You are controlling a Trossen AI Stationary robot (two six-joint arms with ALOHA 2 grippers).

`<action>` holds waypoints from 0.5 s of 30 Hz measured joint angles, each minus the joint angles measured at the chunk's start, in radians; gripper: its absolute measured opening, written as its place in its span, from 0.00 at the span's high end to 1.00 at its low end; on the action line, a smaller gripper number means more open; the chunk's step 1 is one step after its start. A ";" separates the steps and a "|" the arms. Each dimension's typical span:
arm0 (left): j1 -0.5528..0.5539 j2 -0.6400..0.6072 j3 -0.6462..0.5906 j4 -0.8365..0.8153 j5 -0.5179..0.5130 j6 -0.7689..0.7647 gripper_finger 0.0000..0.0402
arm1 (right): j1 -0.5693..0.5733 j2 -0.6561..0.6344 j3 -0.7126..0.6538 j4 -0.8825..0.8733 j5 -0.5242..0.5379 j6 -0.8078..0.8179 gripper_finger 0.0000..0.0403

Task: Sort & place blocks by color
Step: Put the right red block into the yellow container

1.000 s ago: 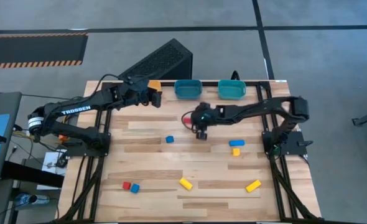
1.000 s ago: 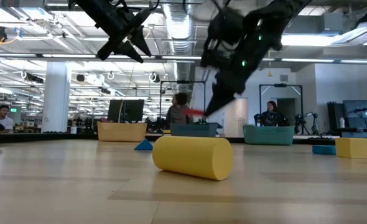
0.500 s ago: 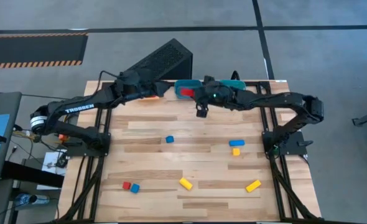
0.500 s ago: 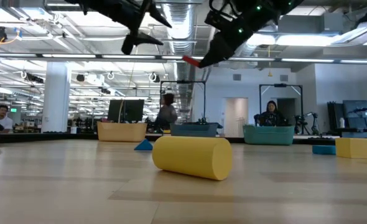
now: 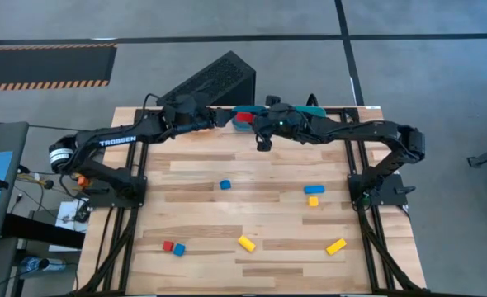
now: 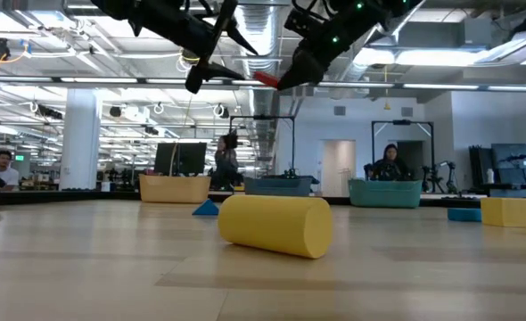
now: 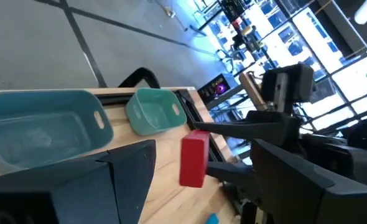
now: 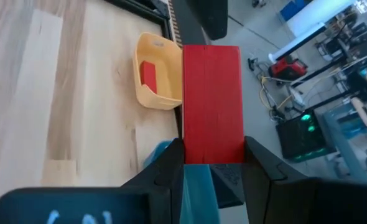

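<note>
Yellow blocks (image 5: 246, 243) and a red-and-blue pair (image 5: 173, 247) are lying at the surface's (image 5: 202, 206) near edge. At the far edge, the right tool (image 5: 248, 120) is gripping a red block (image 8: 212, 102) aloft beside the left tool (image 5: 219, 118), whose fingers are standing apart.

We see two black jointed arms, the left arm (image 5: 120, 142) with white "TROSSEN" lettering, the right arm (image 5: 367, 132) with dark cables.
</note>
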 joint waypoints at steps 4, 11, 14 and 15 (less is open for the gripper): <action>0.007 0.000 0.000 -0.011 0.008 0.024 0.38 | -0.002 0.000 0.000 0.019 0.000 -0.010 0.71; 0.000 0.015 0.001 -0.003 0.013 0.025 0.42 | 0.014 0.000 0.011 0.053 -0.004 -0.019 0.71; -0.007 0.034 0.001 0.007 0.027 0.022 0.43 | 0.022 0.000 0.015 0.051 -0.005 -0.019 0.71; -0.010 0.044 0.002 0.016 0.035 0.016 0.43 | 0.025 0.000 0.015 0.048 -0.005 -0.019 0.71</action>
